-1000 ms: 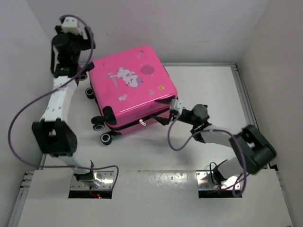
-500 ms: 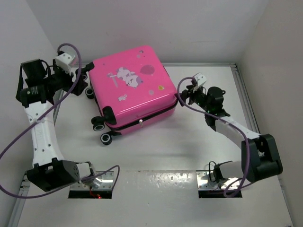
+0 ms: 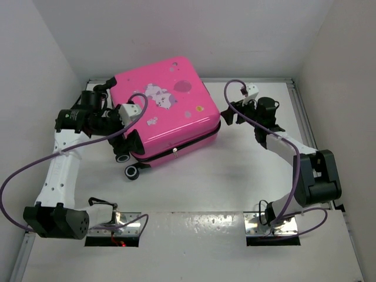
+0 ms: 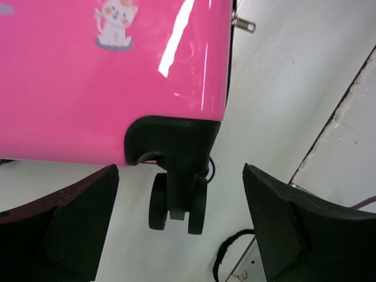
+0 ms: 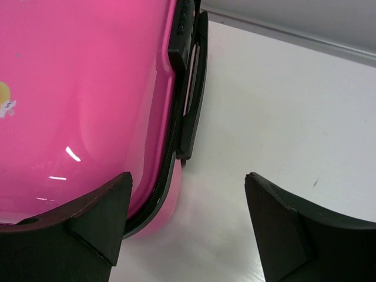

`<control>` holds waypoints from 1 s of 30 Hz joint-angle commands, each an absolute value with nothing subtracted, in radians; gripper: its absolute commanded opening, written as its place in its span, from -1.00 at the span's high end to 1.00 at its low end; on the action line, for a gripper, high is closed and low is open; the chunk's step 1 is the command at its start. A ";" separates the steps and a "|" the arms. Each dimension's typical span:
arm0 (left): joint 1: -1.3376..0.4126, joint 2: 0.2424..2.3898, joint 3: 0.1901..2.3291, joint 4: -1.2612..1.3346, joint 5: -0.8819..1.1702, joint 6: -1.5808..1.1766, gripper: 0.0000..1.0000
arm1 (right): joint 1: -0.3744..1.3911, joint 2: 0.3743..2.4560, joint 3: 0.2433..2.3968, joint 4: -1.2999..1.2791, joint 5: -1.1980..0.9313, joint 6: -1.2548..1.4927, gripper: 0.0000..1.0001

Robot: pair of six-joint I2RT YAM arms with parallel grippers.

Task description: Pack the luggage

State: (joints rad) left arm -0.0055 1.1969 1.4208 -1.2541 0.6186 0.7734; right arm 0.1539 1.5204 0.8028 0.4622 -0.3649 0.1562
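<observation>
Left arm swung in toward closed hot-pink hard-shell suitcase (image 3: 167, 108), lying flat toward table's 12 o'clock. Left gripper (image 4: 179, 173), fingers spread, at its 9 o'clock; black twin caster wheel (image 4: 178, 202) straight ahead. Right gripper (image 5: 188, 179), spread, at 3 o'clock, facing black side handle (image 5: 189, 76).

This looks like a robotics lab test cell: a bare white counter (image 3: 247, 182) boxed in by plain white walls (image 3: 235, 35), with a left arm (image 3: 59, 170) and right arm (image 3: 282, 147) bolted to metal plates (image 3: 134, 221) and trailing purple cables (image 3: 28, 163).
</observation>
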 commanded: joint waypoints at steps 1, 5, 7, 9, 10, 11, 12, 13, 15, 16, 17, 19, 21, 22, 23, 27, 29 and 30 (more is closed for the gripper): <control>-0.037 1.190 1.367 -1.185 0.503 0.729 -0.82 | 0.160 1.525 0.845 0.451 -0.361 0.192 -0.55; -0.037 1.140 1.261 -1.115 0.385 0.730 -0.82 | 0.155 1.519 0.841 0.437 -0.351 0.189 -0.55; -0.046 1.140 1.238 -1.115 0.364 0.739 -0.82 | 0.158 1.514 0.831 0.442 -0.353 0.189 -0.55; -0.046 1.155 1.217 -1.106 0.354 0.739 -0.82 | 0.156 1.508 0.825 0.440 -0.348 0.189 -0.55; -0.046 1.169 1.206 -1.079 0.354 0.739 -0.82 | 0.160 1.505 0.827 0.440 -0.350 0.190 -0.55; -0.046 1.178 1.195 -1.066 0.345 0.727 -0.82 | 0.161 1.508 0.825 0.439 -0.347 0.190 -0.55; -0.058 1.187 1.180 -1.052 0.345 0.727 -0.79 | 0.160 1.508 0.827 0.439 -0.342 0.187 -0.55; -0.058 1.209 1.180 -1.023 0.345 0.727 -0.76 | 0.160 1.509 0.825 0.439 -0.344 0.187 -0.55; -0.069 1.229 1.157 -0.996 0.356 0.716 -0.65 | 0.160 1.509 0.828 0.434 -0.341 0.184 -0.57; -0.069 1.238 1.157 -0.980 0.365 0.716 -0.59 | 0.164 1.508 0.830 0.433 -0.338 0.184 -0.58; -0.078 1.247 1.144 -0.954 0.379 0.716 -0.43 | 0.163 1.508 0.833 0.433 -0.336 0.178 -0.58; -0.078 1.259 1.132 -0.924 0.390 0.707 -0.29 | 0.166 1.509 0.836 0.428 -0.327 0.179 -0.58; -0.091 1.282 1.108 -0.898 0.399 0.707 -0.08 | 0.167 1.505 0.838 0.423 -0.325 0.176 -0.58; -0.091 1.295 1.108 -0.897 0.399 0.707 -0.02 | 0.167 1.503 0.839 0.420 -0.319 0.175 -0.58; -0.091 1.295 1.097 -0.884 0.399 0.707 0.05 | 0.170 1.503 0.839 0.420 -0.316 0.170 -0.58; -0.080 1.295 1.063 -0.830 0.443 0.729 0.25 | 0.175 1.493 0.836 0.408 -0.310 0.155 -0.58; -0.071 1.284 1.052 -0.810 0.485 0.729 0.52 | 0.184 1.486 0.835 0.405 -0.304 0.149 -0.58; -0.071 1.284 1.043 -0.789 0.503 0.738 0.60 | 0.187 1.485 0.836 0.402 -0.299 0.149 -0.58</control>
State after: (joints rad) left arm -0.0704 1.2392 1.0973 -0.9932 0.4610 0.7246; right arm 0.1631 1.5272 0.8047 0.3882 -0.2966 0.1577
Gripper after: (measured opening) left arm 0.616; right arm 0.787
